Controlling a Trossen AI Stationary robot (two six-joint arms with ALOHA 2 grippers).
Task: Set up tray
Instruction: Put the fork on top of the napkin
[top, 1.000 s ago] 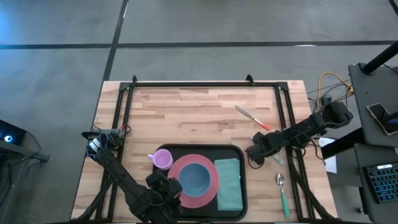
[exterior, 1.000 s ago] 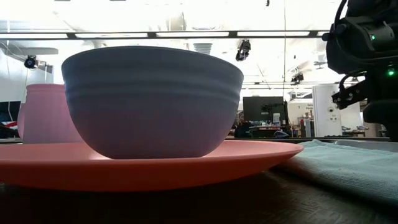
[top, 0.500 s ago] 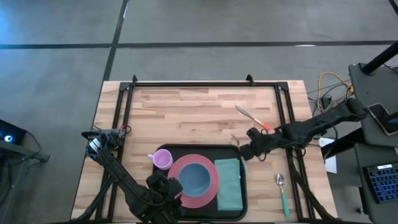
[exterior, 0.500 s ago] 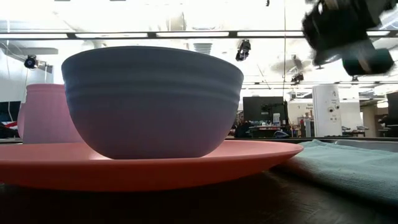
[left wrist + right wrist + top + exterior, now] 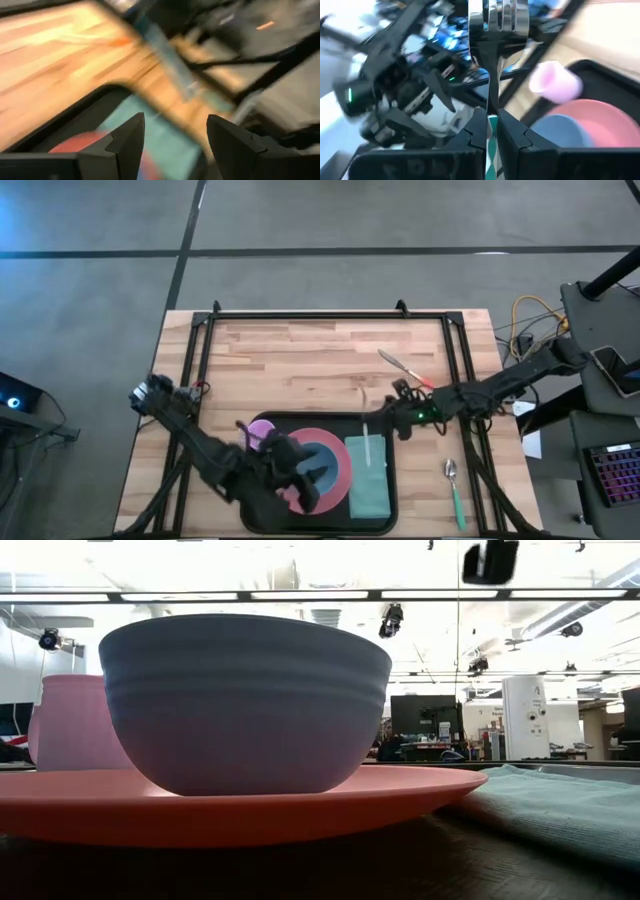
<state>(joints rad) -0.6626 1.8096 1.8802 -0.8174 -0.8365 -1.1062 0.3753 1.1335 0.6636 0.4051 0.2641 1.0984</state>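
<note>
The black tray [image 5: 322, 417] lies at the table's near edge. It carries a pink plate [image 5: 343, 463] with a blue bowl [image 5: 327, 463], a pink cup [image 5: 260, 431] and a folded teal napkin [image 5: 368, 485]. The low view shows the bowl [image 5: 245, 705], plate [image 5: 240, 808], cup [image 5: 72, 725] and napkin [image 5: 560, 810] close up. My right gripper [image 5: 392, 420] hovers at the tray's right far corner, shut on a fork [image 5: 366, 442]. My left gripper [image 5: 310, 480] is open, over the plate and bowl [image 5: 175, 135]. My right gripper [image 5: 491, 117] pinches the fork by its teal patterned handle [image 5: 491, 131] between the two fingers. The fingers lie along the fork, and its steel tines [image 5: 497, 15] stick out past the fingertips. The fork is lifted clear, over the napkin.
A spoon with a green handle [image 5: 453, 485] lies on the wood right of the tray. A knife with an orange handle [image 5: 405, 368] lies farther back. A black frame rail [image 5: 330, 313] runs along the table's far side; cables and equipment stand off its right edge.
My right gripper has risen, leaving the low view's right side for its top edge, and has carried the fork left from beside the tray to above the napkin. My left arm has swung up from the near edge and moved right, over the plate and bowl.
</note>
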